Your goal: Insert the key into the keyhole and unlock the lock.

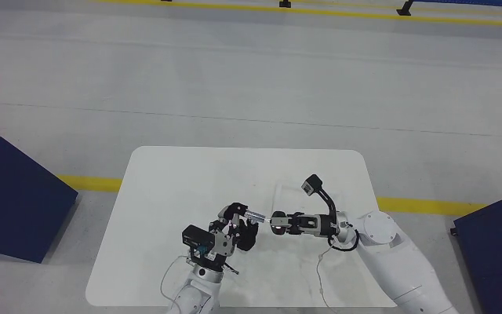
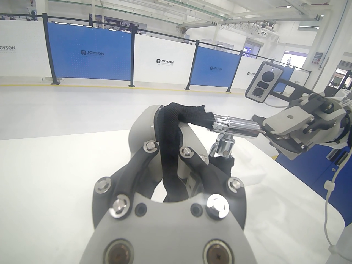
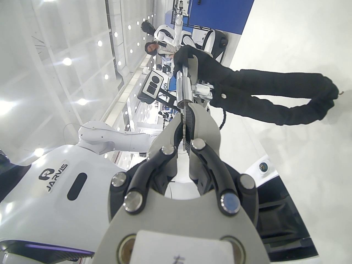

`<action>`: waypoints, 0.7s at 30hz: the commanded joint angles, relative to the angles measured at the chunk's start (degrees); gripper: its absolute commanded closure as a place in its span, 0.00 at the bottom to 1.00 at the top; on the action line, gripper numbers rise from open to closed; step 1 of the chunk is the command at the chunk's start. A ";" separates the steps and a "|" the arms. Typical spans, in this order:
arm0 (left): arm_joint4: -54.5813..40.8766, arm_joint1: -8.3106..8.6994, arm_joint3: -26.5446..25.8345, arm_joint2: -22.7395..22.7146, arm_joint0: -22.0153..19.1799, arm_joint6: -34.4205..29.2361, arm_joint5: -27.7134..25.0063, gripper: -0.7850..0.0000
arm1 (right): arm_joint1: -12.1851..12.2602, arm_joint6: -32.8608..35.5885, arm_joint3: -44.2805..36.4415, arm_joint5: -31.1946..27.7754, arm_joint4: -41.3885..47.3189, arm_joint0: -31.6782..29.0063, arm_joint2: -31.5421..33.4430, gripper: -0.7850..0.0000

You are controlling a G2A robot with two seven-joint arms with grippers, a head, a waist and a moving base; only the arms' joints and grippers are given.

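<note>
White rounded table (image 1: 157,235) | left gripper (image 2: 170,135) clamps black-sleeved chrome cable lock (image 2: 239,127) above it | right gripper (image 3: 188,111) pinches flat metal key (image 3: 183,130) | key collinear with lock's cylinder, tip at its end face, right arm turns.

White arms (image 1: 400,259), grey jaws, silver screws (image 2: 217,203)

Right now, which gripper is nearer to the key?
Right. The right gripper is shut on the key, at the end of the chrome lock; the left gripper grips the black cable beyond it.
</note>
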 commanded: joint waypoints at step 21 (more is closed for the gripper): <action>0.11 -0.02 -0.78 -0.46 0.73 0.99 -1.46 1.00 | -0.61 0.06 -0.38 1.26 -1.10 0.39 -0.88 1.00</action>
